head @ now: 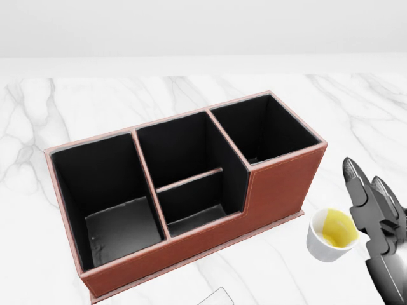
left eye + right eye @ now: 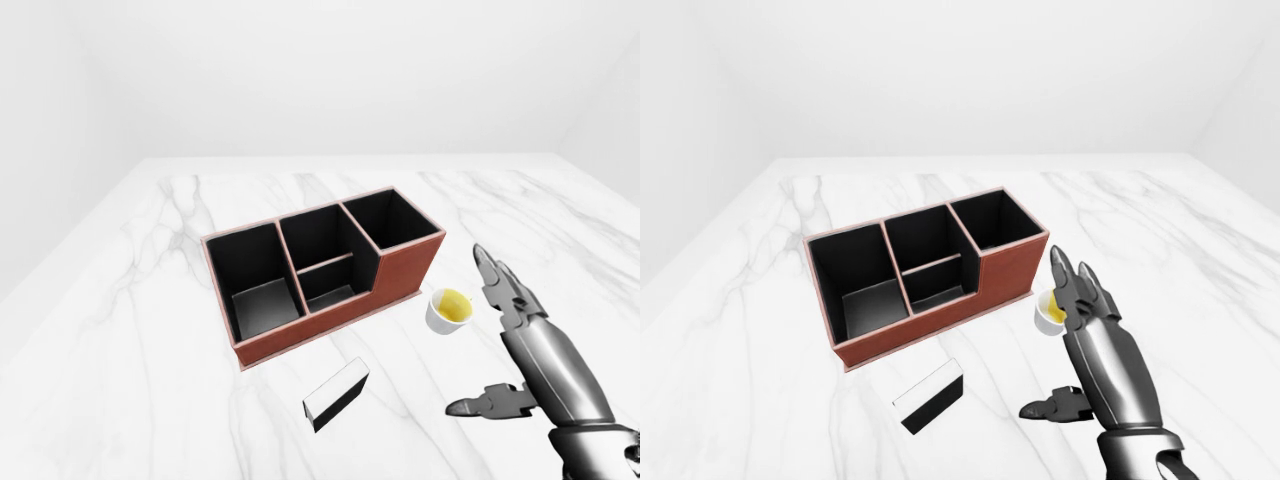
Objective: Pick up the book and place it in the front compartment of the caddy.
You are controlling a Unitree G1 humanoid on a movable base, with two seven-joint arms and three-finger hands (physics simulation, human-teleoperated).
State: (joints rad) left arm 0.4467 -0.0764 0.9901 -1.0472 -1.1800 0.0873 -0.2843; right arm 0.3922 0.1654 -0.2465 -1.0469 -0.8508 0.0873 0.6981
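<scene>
The brown caddy [image 2: 405, 268] with black-lined compartments stands on the marble table, set at a slant. Its middle section is split by a low divider. The book [image 2: 336, 393], dark with a white cover, lies flat on the table below the caddy in the left-eye view; only its corner [image 1: 216, 297] shows at the head view's bottom edge. My right hand [image 2: 478, 338] hovers open to the right of the book, with its fingers [image 1: 361, 187] stretched upward beside the caddy's right end and the thumb spread low. It holds nothing. My left hand is out of sight.
A white cup [image 1: 332, 234] with a yellow inside sits just right of the caddy's lower right corner, close under my right hand's fingers. The marble table [image 2: 150, 330] stretches wide to the left, and white walls stand behind it.
</scene>
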